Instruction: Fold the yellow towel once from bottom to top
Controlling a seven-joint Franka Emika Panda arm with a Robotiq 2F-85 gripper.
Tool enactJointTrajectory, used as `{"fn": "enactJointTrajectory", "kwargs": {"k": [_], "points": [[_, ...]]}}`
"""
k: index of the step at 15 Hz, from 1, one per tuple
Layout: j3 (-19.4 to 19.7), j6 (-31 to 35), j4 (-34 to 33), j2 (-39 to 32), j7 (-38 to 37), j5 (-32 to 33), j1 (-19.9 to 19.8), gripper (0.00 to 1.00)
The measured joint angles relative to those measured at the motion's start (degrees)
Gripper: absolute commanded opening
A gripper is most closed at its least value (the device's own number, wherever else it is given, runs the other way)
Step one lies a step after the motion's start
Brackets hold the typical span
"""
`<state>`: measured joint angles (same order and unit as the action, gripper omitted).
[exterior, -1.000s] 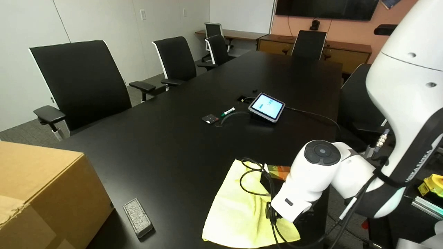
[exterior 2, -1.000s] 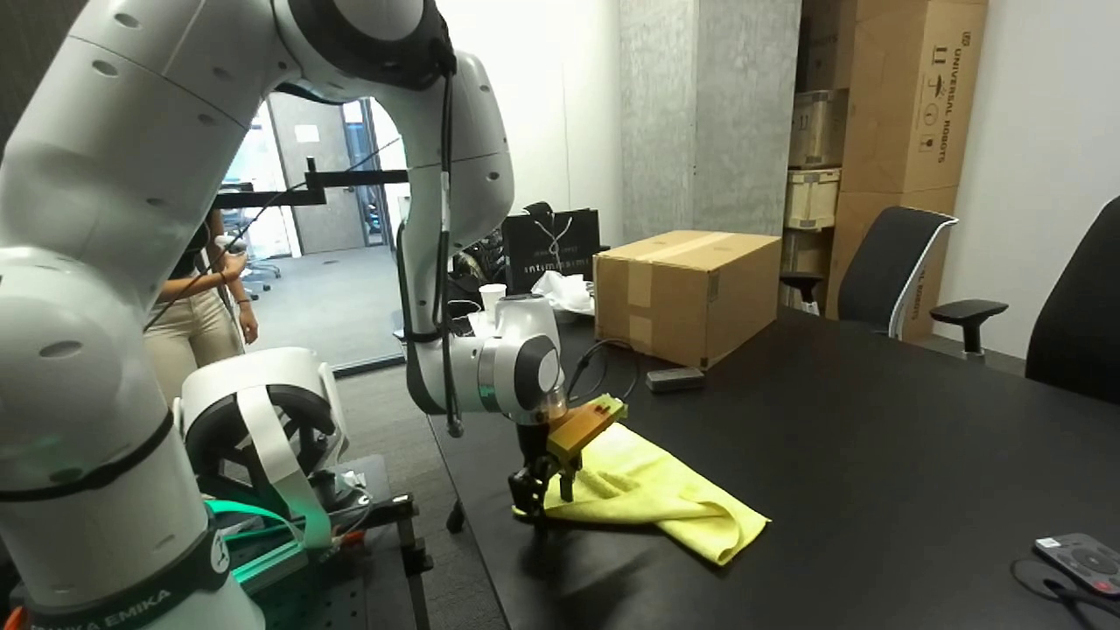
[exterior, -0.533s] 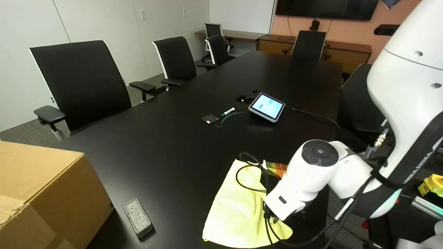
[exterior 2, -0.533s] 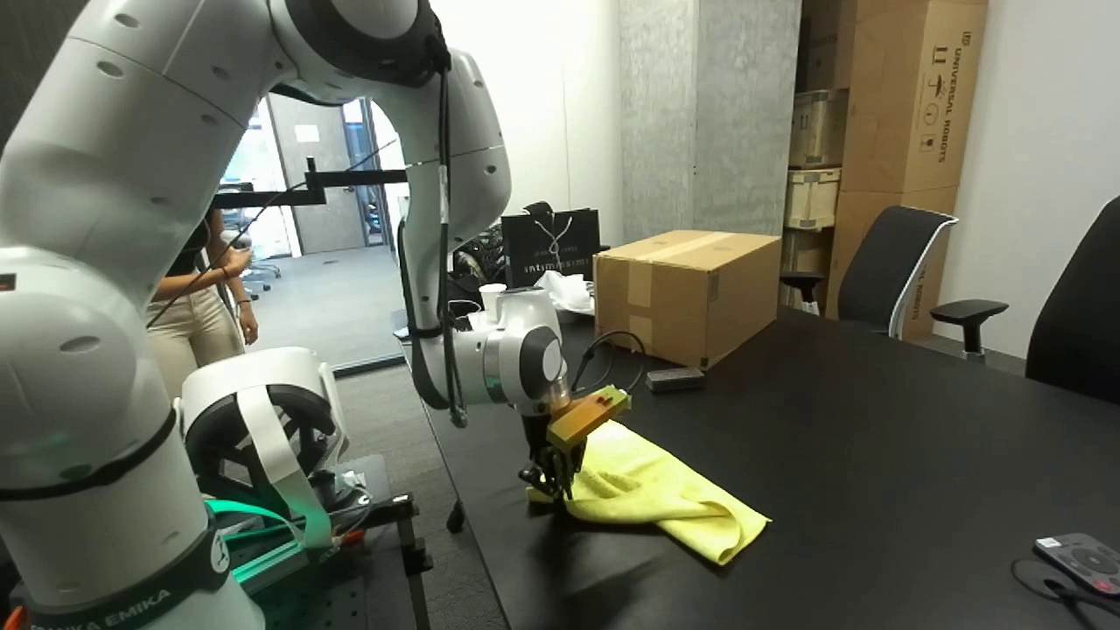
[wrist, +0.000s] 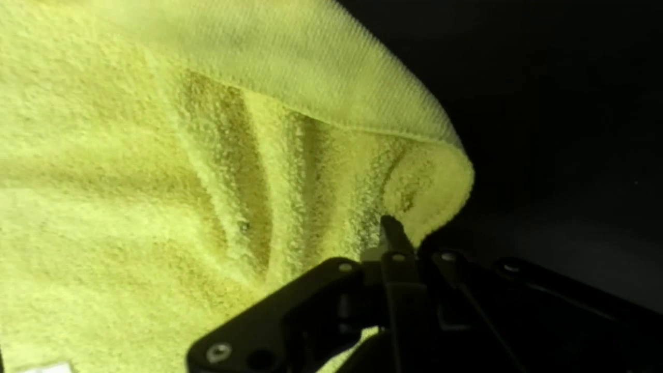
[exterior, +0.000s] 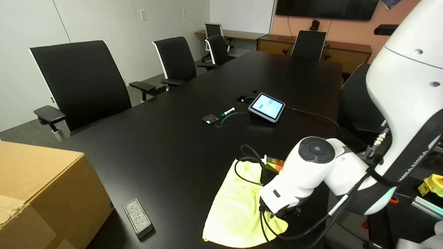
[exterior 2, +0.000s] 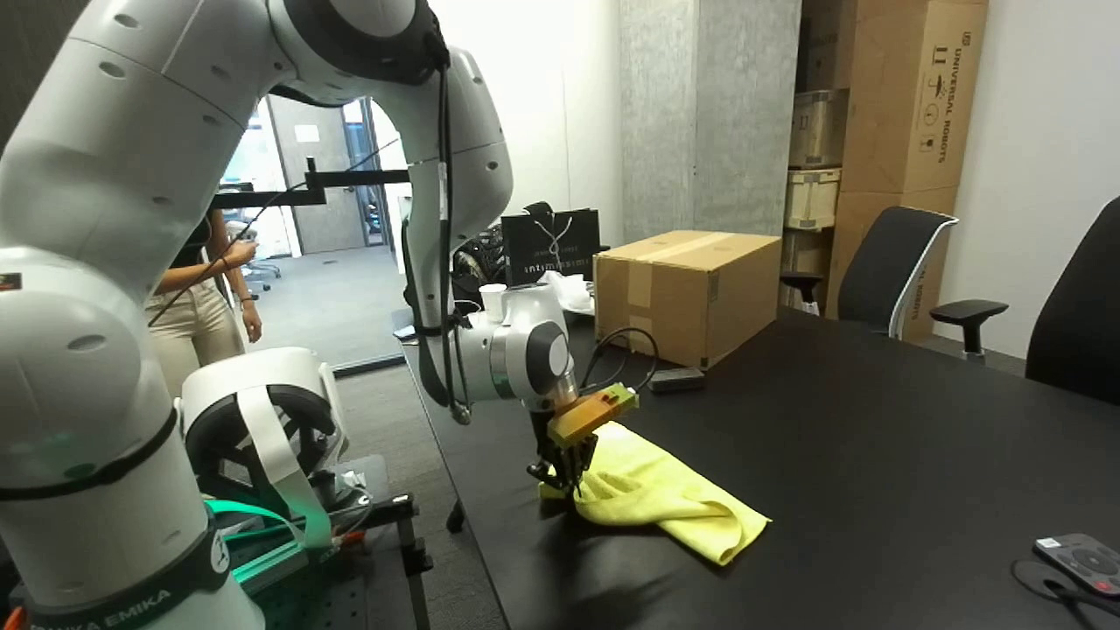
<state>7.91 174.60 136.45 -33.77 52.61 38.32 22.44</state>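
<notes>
The yellow towel (exterior: 235, 214) lies on the dark table in both exterior views, wrinkled at the end near the arm. My gripper (exterior 2: 570, 486) is low at that end of the towel (exterior 2: 669, 486), its fingers together. In the wrist view, the towel (wrist: 129, 181) shows raised folds and a turned-over flap. Its edge narrows into the closed tips of my gripper (wrist: 406, 241), which appear to pinch it. Exactly how much cloth sits between the fingers is hidden by the dark finger bodies.
A cardboard box (exterior: 52, 193) and a grey block (exterior: 137, 217) stand on the table beyond the towel. Farther along lie a tablet (exterior: 267, 107), a marker (exterior: 228, 111) and a remote (exterior 2: 1085, 560). Loose black cables (exterior: 261, 204) hang from the wrist over the towel.
The gripper has shut and shifted inward from the table's edge, over the towel. The towel's near edge has been drawn the same way and bunched up.
</notes>
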Motion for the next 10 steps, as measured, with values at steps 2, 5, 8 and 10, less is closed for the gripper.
{"fn": "enactJointTrajectory", "kwargs": {"k": [2, 5, 8, 10], "points": [[1.0, -0.2, -0.6, 0.3, -1.8, 0.0, 0.6, 0.03], [2.3, -1.0, -1.3, 1.6, -4.4, 0.0, 1.4, 0.03], [3.3, -3.0, -2.5, 3.8, -7.1, 0.0, 2.5, 0.03], [3.5, -5.1, -3.7, 5.2, -8.3, -0.1, 3.2, 0.03]]}}
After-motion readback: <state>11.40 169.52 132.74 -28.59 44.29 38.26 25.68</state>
